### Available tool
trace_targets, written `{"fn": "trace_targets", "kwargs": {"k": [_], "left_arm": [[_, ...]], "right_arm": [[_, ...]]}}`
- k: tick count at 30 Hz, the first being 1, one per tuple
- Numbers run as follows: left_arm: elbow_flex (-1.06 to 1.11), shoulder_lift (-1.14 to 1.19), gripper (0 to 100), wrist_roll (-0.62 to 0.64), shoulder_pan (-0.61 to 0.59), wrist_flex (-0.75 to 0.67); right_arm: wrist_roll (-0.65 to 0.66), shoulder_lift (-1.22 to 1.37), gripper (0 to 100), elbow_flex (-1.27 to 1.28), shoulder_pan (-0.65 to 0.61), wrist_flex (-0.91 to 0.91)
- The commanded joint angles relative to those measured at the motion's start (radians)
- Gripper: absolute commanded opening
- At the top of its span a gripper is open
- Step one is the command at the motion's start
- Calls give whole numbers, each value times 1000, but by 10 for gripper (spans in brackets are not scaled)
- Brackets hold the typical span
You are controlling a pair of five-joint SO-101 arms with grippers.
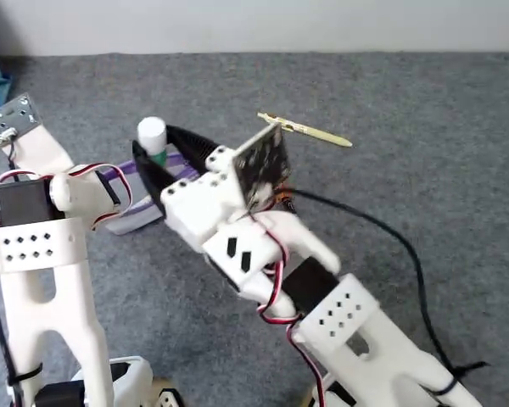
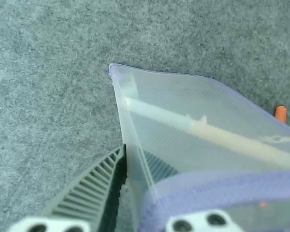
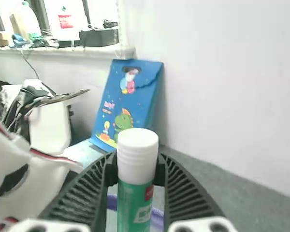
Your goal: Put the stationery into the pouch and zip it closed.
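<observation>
Glue stick is hanging just above the pouch, clenched in your right gripper, while your left gripper is pinching the pouch's rim. You are likely loading stationery; next is lowering it into the mouth, then letting go.

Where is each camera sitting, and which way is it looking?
High view: above the table, looking down; the left arm and right arm show.
Left wrist view: on the left wrist, looking down at the pouch pinched in the left gripper.
Right wrist view: on the right wrist, looking sideways at the wall; the right gripper clamps the glue stick.
Shared: high and right wrist views both show the glue stick.
</observation>
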Motion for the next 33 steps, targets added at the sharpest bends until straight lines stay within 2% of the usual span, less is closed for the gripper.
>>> {"fn": "trace_targets", "kwargs": {"k": [1, 13, 16, 18, 20, 24, 28, 33], "left_arm": [[-5, 35, 13, 8, -3, 14], [-4, 35, 13, 8, -3, 11], [-4, 35, 13, 8, -3, 11], [-4, 35, 13, 8, -3, 11], [-4, 35, 13, 8, -3, 11], [-4, 35, 13, 8, -3, 11], [-4, 35, 13, 8, -3, 11], [-4, 35, 13, 8, -3, 11]], "right_arm": [[21, -16, 8, 6, -8, -97], [20, 140, 15, 9, -13, -81], [17, 139, 110, -14, -15, 21], [-35, 122, 185, -61, -12, 102], [-81, 105, 210, -124, -2, 189], [-137, 79, 208, -252, 84, 397], [-161, 94, 208, -342, 245, 651], [-153, 188, 209, -348, 437, 866]]}}
